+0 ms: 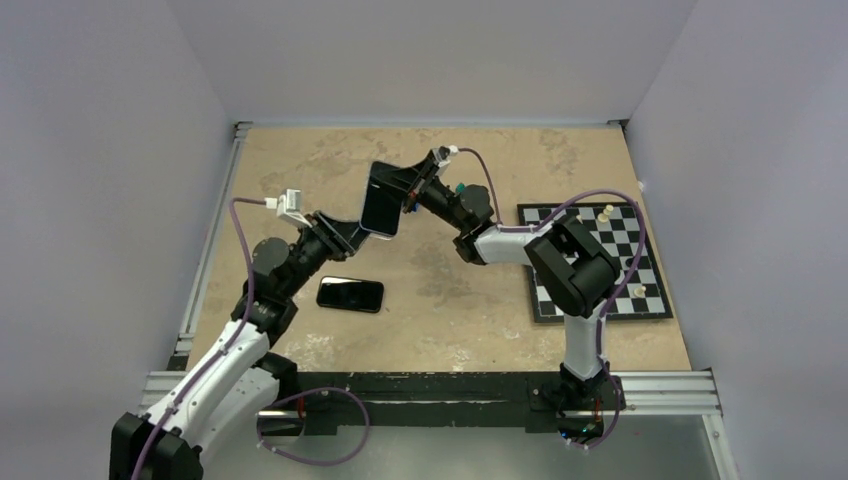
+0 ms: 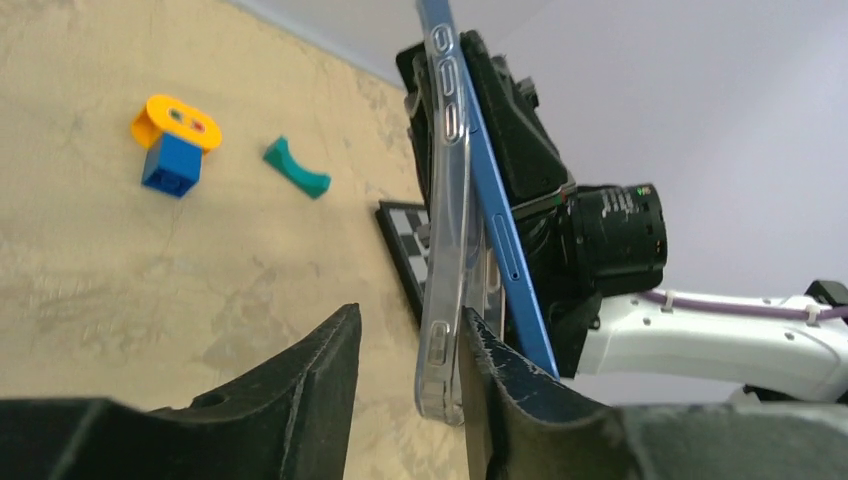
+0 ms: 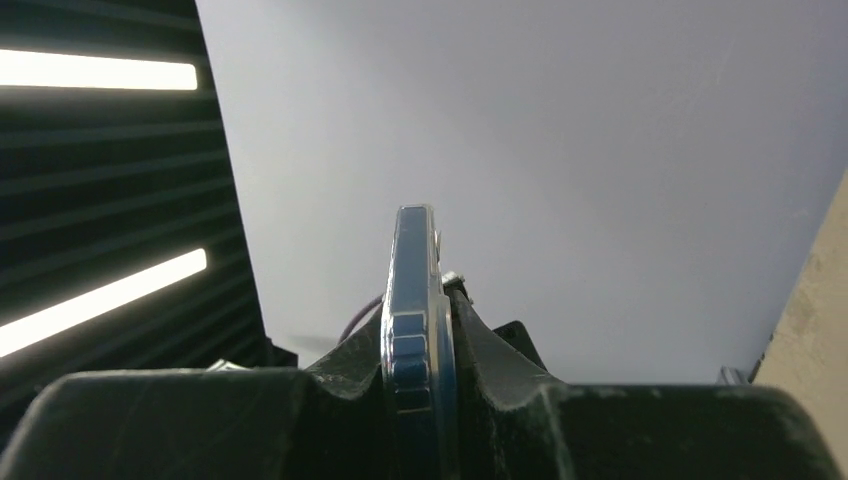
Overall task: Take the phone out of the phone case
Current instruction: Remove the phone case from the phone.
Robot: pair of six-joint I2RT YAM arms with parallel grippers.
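Observation:
My right gripper holds the blue phone upright above the table's middle, shut on its far part. In the right wrist view the phone's edge is clamped between the two fingers of the right gripper. The clear phone case is still on the phone at the top but stands away from it at the lower corner. My left gripper is open around that corner. Its right finger sits between case and phone, touching the case. A gap separates the case from the left finger.
A dark phone lies flat on the tan table below the held one. A chessboard with a few pieces is at the right. A blue block with an orange piece and a teal piece lie further back.

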